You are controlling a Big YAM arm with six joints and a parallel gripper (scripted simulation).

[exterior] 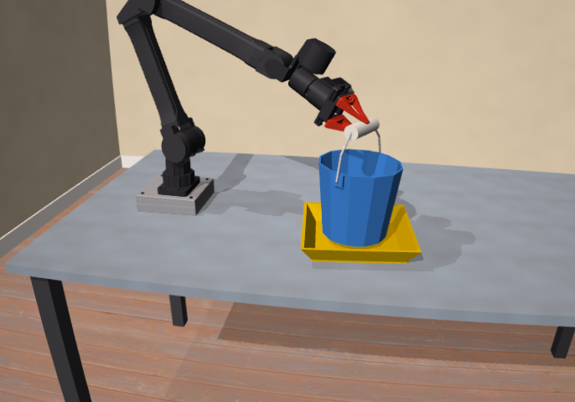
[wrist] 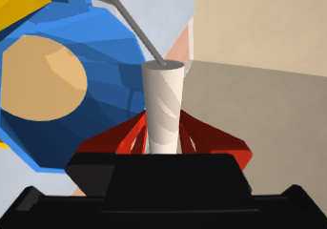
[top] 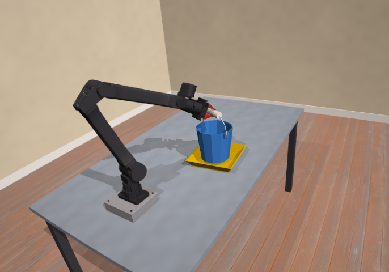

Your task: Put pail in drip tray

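The blue pail [top: 214, 141] [exterior: 360, 196] stands upright inside the yellow drip tray [top: 216, 156] [exterior: 359, 238], its base down at the tray's floor. Its wire handle is raised, with a white grip [top: 215, 113] [exterior: 361, 128] [wrist: 163, 107] at the top. My gripper [top: 209, 112] [exterior: 350, 117] [wrist: 162, 114], with red fingers, is shut on this white grip above the pail's rim. In the wrist view the pail's open mouth [wrist: 51, 91] lies above and to the left of the fingers. The pail hides the middle of the tray's floor.
The tray lies flat on the grey table with its rim up, near the table's middle. My arm's base block [top: 131, 205] [exterior: 175, 196] stands on the table towards one end. The table's edges are some way from the tray.
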